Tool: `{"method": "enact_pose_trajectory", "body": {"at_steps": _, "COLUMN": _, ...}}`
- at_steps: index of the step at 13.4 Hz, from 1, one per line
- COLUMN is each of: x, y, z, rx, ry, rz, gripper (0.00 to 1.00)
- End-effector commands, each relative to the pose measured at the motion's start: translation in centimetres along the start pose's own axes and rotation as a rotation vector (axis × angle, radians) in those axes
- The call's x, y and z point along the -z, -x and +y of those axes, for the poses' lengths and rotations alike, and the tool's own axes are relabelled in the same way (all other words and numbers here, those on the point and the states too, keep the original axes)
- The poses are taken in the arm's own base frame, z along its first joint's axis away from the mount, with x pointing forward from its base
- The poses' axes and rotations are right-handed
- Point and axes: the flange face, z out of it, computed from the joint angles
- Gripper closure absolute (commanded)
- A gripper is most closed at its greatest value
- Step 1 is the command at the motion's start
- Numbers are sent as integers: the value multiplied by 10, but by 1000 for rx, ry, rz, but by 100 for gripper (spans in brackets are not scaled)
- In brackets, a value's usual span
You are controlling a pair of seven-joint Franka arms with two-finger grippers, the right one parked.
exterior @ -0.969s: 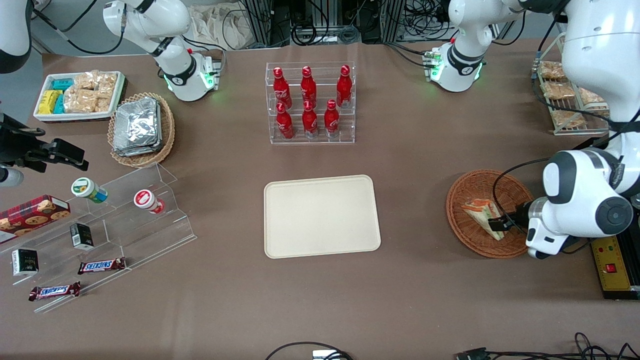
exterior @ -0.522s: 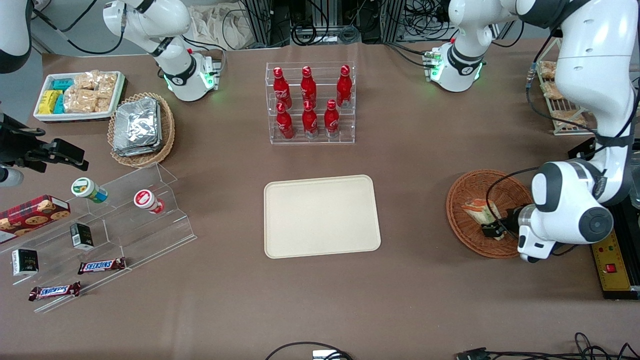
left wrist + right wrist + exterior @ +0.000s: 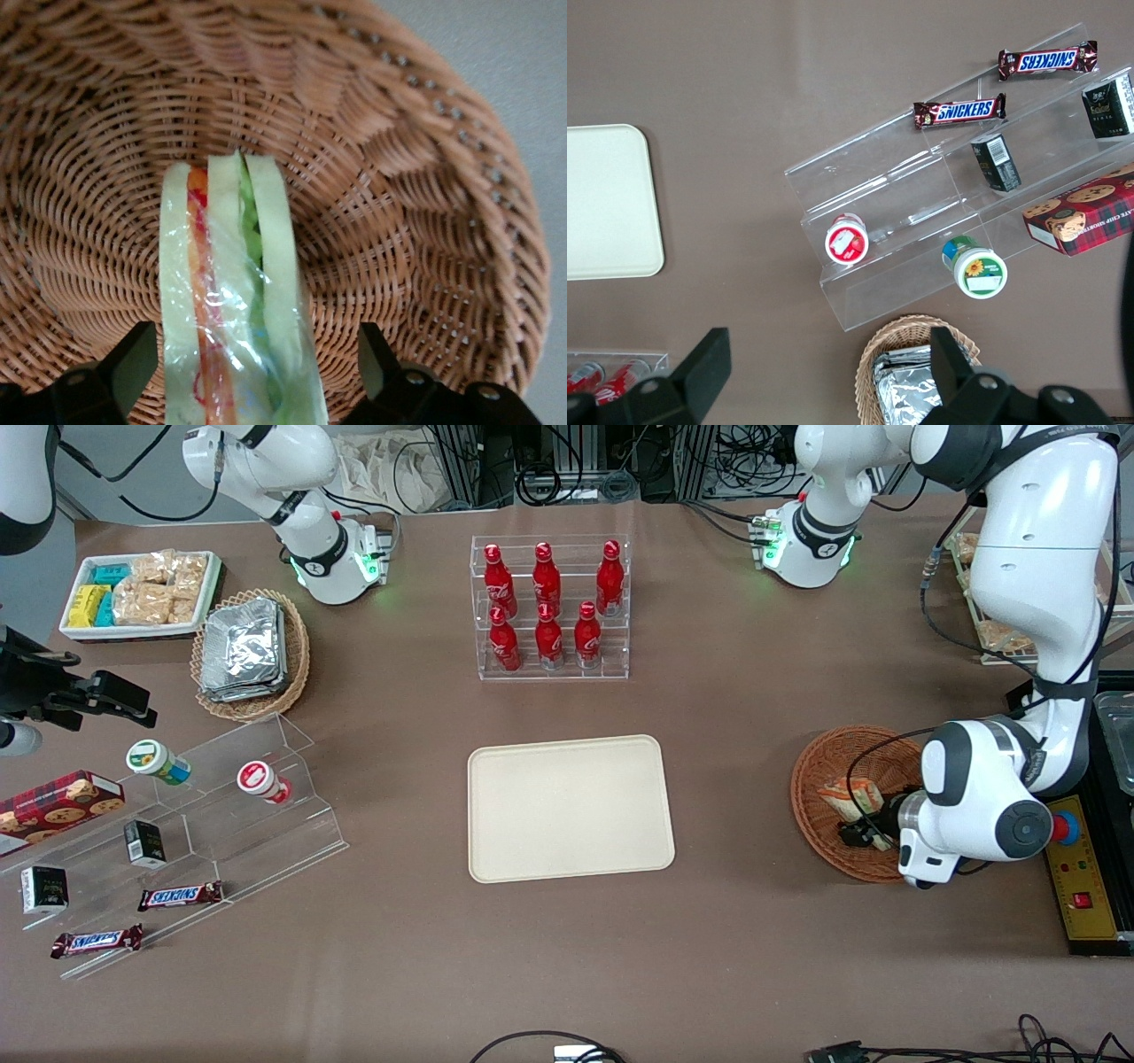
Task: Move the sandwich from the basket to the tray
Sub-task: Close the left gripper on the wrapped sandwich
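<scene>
The sandwich (image 3: 848,797) (image 3: 232,301), a plastic-wrapped wedge with orange and green layers, lies in the reddish-brown wicker basket (image 3: 819,766) (image 3: 416,221) toward the working arm's end of the table. My gripper (image 3: 864,834) (image 3: 255,372) is low inside the basket and open. Its two black fingers (image 3: 133,363) stand one on each side of the sandwich's wide end, with a gap of wicker showing between each finger and the wrap. The cream tray (image 3: 567,808) lies flat in the table's middle, apart from the basket, with nothing on it.
A clear rack of red bottles (image 3: 549,607) stands farther from the front camera than the tray. A clear stepped shelf with snacks (image 3: 186,815), a tan basket of foil packets (image 3: 248,651) and a white bin (image 3: 137,593) sit toward the parked arm's end. A yellow control box (image 3: 1085,886) is beside the basket.
The working arm has brought the gripper lower over the basket, toward the sandwich. The sandwich has stayed in the basket.
</scene>
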Motion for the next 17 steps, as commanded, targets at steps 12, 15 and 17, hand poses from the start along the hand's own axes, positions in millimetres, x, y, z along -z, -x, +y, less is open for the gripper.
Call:
{"method": "enact_pose_trajectory", "body": {"at_steps": 12, "x": 52, "y": 24, "z": -6, "rx": 8, "ry": 6, "rz": 40, "gripper": 78}}
{"method": "enact_pose_trajectory", "body": {"at_steps": 15, "x": 108, "y": 57, "z": 7, "rx": -135, "ry": 5, "rz": 65, "gripper": 77}}
{"method": "enact_pose_trajectory", "body": {"at_steps": 17, "x": 149, "y": 81, "z": 32, "rx": -204, "ry": 11, "rz": 68, "gripper": 77}}
